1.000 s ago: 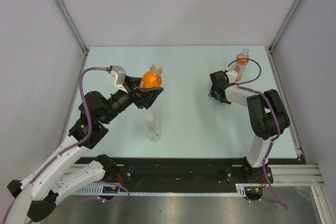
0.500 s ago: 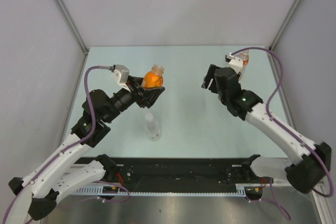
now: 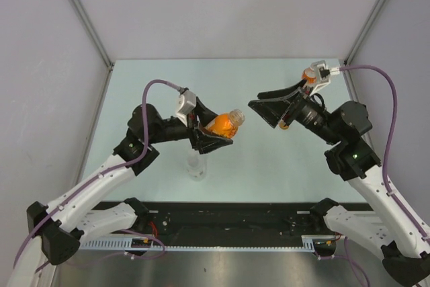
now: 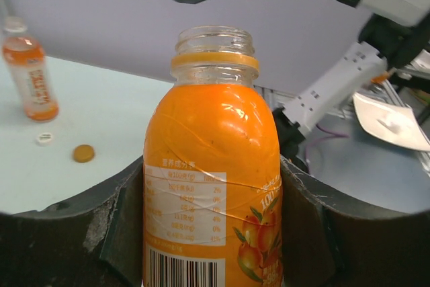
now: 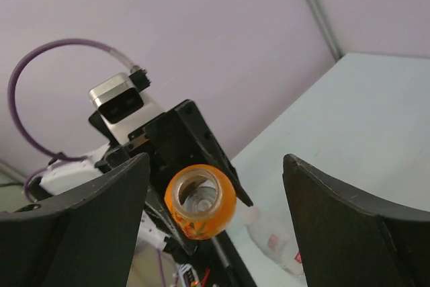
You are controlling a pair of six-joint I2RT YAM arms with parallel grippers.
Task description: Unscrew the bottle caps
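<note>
My left gripper (image 3: 218, 132) is shut on the squat orange bottle (image 3: 223, 124) and holds it in the air, tilted, with its open, capless neck toward the right. In the left wrist view the fingers (image 4: 306, 226) clamp the bottle's (image 4: 211, 132) labelled body. My right gripper (image 3: 265, 109) is open and empty, a short way off, facing the mouth of the bottle (image 5: 200, 201). A loose orange cap (image 4: 83, 153) and a white cap (image 4: 44, 138) lie on the table by the taller orange bottle (image 4: 30, 75). The clear bottle (image 3: 195, 166) stands below the left gripper.
The taller orange bottle (image 3: 309, 76) stands at the back right corner, partly hidden by my right arm. Grey walls enclose the pale table (image 3: 154, 85) on three sides. A black rail (image 3: 228, 216) runs along the near edge.
My left arm has carried the squat bottle right and tipped its neck to the right. My right arm has risen and turned its open gripper toward the bottle.
</note>
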